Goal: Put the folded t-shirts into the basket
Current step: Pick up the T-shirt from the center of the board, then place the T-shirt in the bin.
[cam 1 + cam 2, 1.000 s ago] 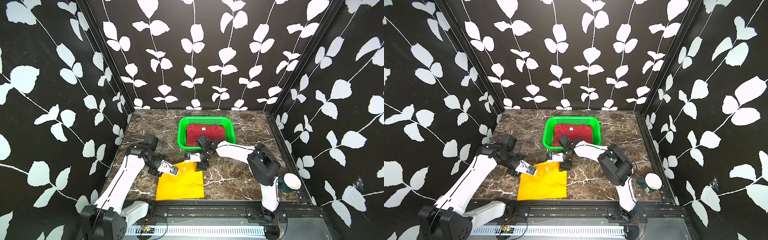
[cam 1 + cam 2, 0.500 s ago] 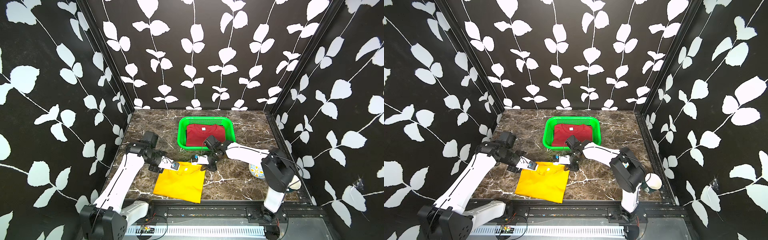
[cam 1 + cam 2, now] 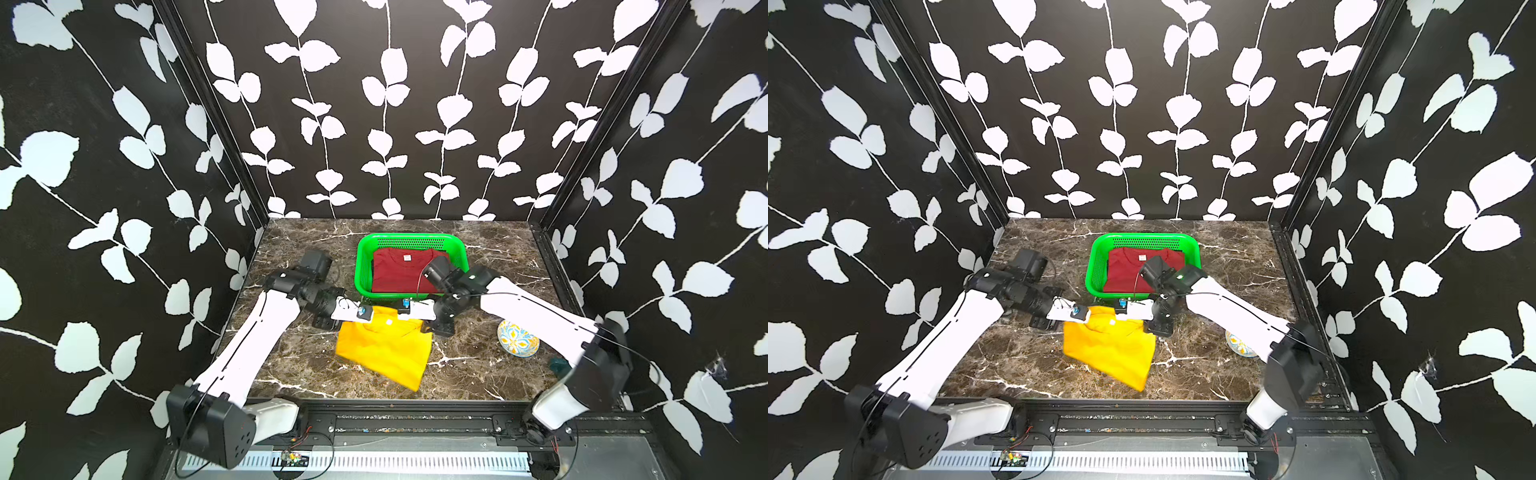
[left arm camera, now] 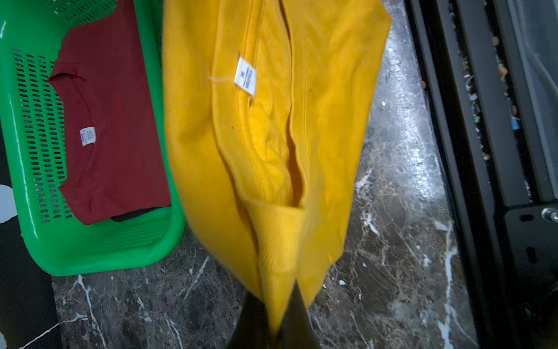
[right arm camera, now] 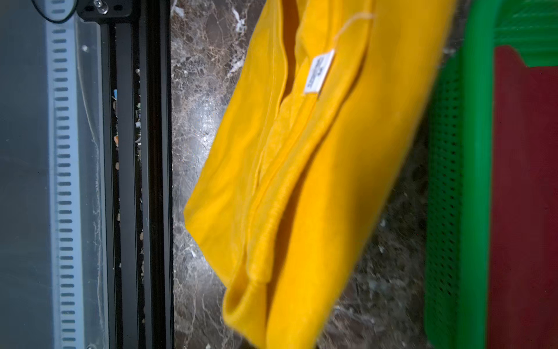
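You have the yellow-orange t-shirt [image 3: 384, 347] pinched along its collar edge by both claws. The left claw [image 3: 362, 312] is pressed together on one end of that edge and the right claw [image 3: 406, 307] on the other. The rest of the cloth hangs from them toward the tabletop [image 3: 299, 365]; whether its lowest corner touches the marble is not clear. The green basket [image 3: 409, 238] lies just beyond the claws, on the side away from the arm bases, with its near rim close behind the held edge. That edge runs roughly parallel to the rim, so the shirt's long axis points back toward you. The dark red t-shirt [image 3: 399, 276] already lies flat inside, and the left wrist view shows a black t-shirt [image 4: 129, 215] peeking out beneath it. The right claw sits nearer the rim's middle and the left nearer its corner. You will likely need to raise both together and carry the shirt forward over the rim.
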### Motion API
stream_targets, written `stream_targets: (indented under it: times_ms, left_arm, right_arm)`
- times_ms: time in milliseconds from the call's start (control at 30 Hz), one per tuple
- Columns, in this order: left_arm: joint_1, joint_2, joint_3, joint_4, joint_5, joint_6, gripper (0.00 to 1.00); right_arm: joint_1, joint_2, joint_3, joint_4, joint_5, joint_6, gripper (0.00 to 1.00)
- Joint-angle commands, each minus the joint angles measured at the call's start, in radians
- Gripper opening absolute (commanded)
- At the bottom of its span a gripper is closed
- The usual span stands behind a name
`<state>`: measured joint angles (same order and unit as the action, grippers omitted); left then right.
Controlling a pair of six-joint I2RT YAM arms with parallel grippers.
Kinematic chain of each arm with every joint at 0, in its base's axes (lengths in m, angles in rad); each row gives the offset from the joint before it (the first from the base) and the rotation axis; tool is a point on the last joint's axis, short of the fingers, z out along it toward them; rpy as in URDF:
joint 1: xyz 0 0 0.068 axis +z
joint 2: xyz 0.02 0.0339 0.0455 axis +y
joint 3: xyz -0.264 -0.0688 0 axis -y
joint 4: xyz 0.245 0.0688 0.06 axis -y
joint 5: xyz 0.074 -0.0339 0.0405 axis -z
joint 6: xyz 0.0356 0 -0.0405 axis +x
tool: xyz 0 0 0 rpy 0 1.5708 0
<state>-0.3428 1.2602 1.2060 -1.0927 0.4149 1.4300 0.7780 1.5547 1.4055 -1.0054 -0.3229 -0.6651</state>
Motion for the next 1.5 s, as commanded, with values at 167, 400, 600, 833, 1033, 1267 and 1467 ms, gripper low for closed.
stream_targets:
  times_ms: [167,400,600,833,1033,1267,1467]
  left_arm:
    - [-0.021,0.067,0.14,0.183,0.091,-0.298,0.0]
    - [-0.022,0.201,0.283,0.244,0.017,-0.261,0.0]
    - [-0.022,0.372,0.43,0.206,-0.036,-0.246,0.0]
    - [-0.021,0.579,0.687,-0.015,-0.049,-0.213,0.0]
    - [-0.021,0.57,0.651,0.034,-0.063,-0.215,0.0]
    - [-0.02,0.689,0.737,0.111,-0.125,-0.304,0.0]
    - [-0.017,0.81,0.763,0.241,-0.231,-0.309,0.0]
  right_arm:
    - [-0.098,-0.095,0.199,-0.116,0.224,0.06,0.0]
    - [-0.193,-0.062,0.306,-0.005,0.314,0.005,0.0]
    - [-0.288,0.079,0.396,0.026,0.253,-0.02,0.0]
    - [-0.348,0.215,0.408,-0.015,0.17,-0.036,0.0]
    - [-0.355,0.123,0.24,0.128,0.143,-0.088,0.0]
    - [-0.359,0.226,0.304,0.206,0.281,-0.023,0.0]
    - [-0.369,0.301,0.305,0.314,0.335,-0.006,0.0]
